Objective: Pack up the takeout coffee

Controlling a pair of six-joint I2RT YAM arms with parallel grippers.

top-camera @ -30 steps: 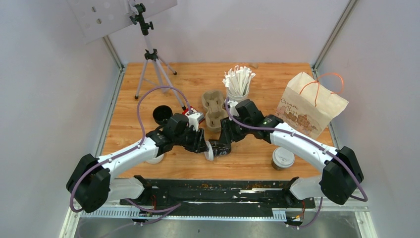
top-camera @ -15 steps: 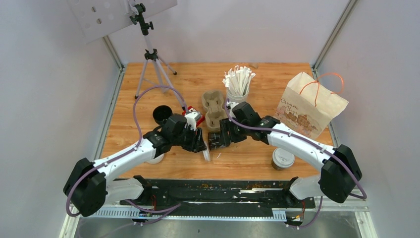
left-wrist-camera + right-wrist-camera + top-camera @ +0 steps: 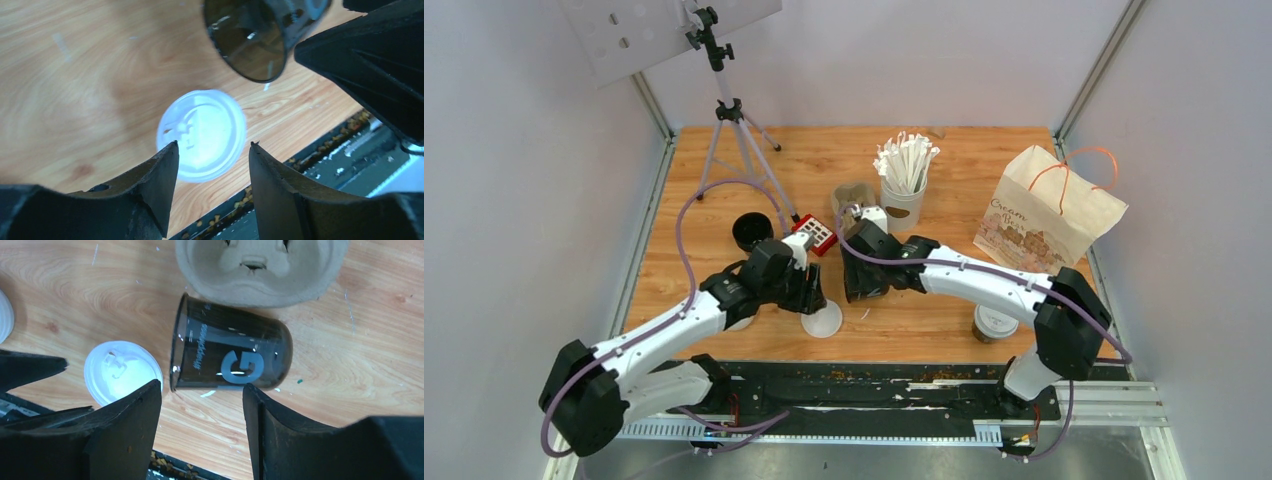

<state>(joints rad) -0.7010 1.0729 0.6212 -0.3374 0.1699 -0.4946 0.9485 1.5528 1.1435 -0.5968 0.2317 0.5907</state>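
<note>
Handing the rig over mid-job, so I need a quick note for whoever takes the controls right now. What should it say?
Left gripper: open, empty, just above a loose white lid lying flat on the table.
Right gripper: open, empty, over the unlidded dark cup, which lies on its side beside the pulp tray.
Second cup: lidded, upright, near the front edge on the right.
Paper bag: standing at the right.
Done: nothing packed; neither cup is in the tray or the bag.
Left: stand the tipped cup up, lid it, then probably seat both cups in the tray.
</note>
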